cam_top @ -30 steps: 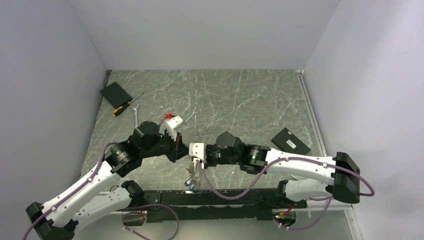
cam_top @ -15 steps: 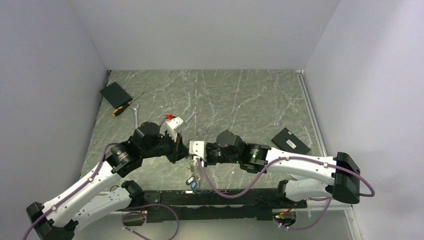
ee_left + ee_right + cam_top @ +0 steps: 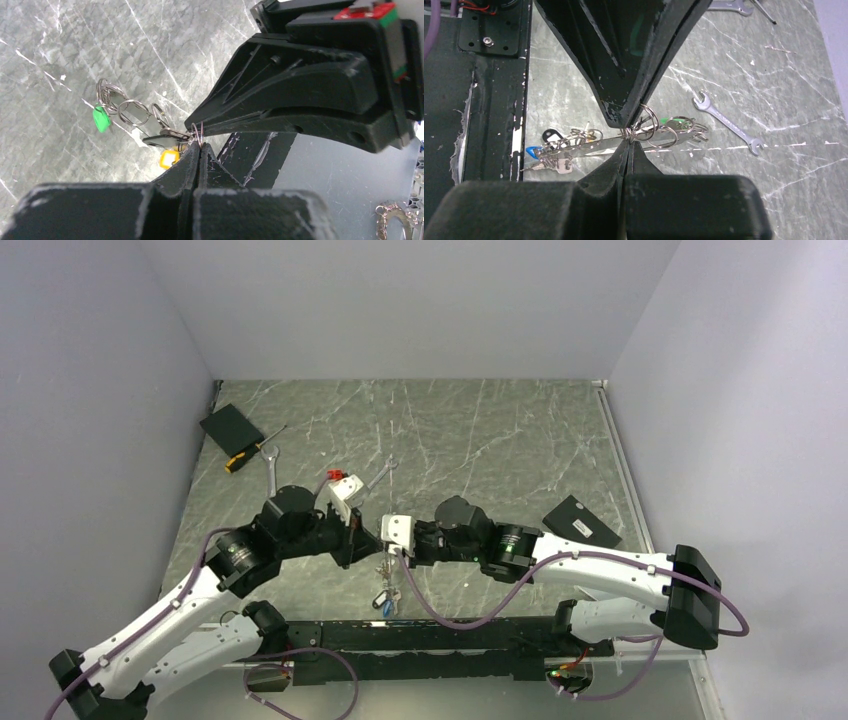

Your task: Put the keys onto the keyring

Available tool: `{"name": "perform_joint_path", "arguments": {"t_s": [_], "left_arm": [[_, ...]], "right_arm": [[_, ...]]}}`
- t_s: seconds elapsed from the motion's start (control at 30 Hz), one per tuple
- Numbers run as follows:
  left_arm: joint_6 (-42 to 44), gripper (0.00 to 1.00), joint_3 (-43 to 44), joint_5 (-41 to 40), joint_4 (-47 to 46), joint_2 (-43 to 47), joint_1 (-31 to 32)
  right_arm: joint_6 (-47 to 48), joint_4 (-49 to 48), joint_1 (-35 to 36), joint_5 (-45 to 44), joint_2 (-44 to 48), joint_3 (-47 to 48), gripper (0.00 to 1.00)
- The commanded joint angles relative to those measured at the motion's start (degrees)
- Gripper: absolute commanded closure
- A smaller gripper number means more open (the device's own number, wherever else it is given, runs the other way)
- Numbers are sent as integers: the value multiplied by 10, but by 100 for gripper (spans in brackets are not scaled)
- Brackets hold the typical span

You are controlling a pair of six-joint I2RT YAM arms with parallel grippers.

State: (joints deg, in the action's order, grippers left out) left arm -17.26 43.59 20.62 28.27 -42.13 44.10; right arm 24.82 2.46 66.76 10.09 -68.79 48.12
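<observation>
**Two robot grippers meet tip to tip, both pinching a hanging keyring with keys**

A grey marbled table (image 3: 500, 430) is seen from above, with white walls around it. Near its far left corner lies a black pad (image 3: 231, 426), and just beside that a screwdriver (image 3: 250, 453) with a yellow and black handle. A silver spanner (image 3: 272, 469) lies next to it. A second spanner (image 3: 380, 473) lies nearer the middle of the table.

Close to the middle of the near edge, the two arms reach in towards each other. The left gripper (image 3: 199, 151) has its fingers pressed fully together, nipping a thin wire loop of the keyring (image 3: 133, 111) at its very tip. The right gripper (image 3: 627, 150) faces it, fingers likewise pressed together on the same bunch of rings, so the two tips almost touch.

The keyring, a chain of linked silver rings, hangs down from this pinch point above the table. The keys (image 3: 384, 592) dangle from it. Their green (image 3: 101, 119), yellow (image 3: 168, 158), blue (image 3: 534, 151) and black (image 3: 551, 135) heads can all be seen.

Towards the right edge lies a second black pad (image 3: 581, 522).
</observation>
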Motion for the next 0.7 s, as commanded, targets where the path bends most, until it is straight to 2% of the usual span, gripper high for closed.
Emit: {"name": "perform_joint_path", "arguments": {"t_s": [0.0,0.67], "left_arm": [[6,100,2,24,-8,21,2],[13,100,8,6,11,1,3]], "right_arm": [[-12,-53,-7,19,16,12,100],[-5,-27,-7,40,32,29,100]]}}
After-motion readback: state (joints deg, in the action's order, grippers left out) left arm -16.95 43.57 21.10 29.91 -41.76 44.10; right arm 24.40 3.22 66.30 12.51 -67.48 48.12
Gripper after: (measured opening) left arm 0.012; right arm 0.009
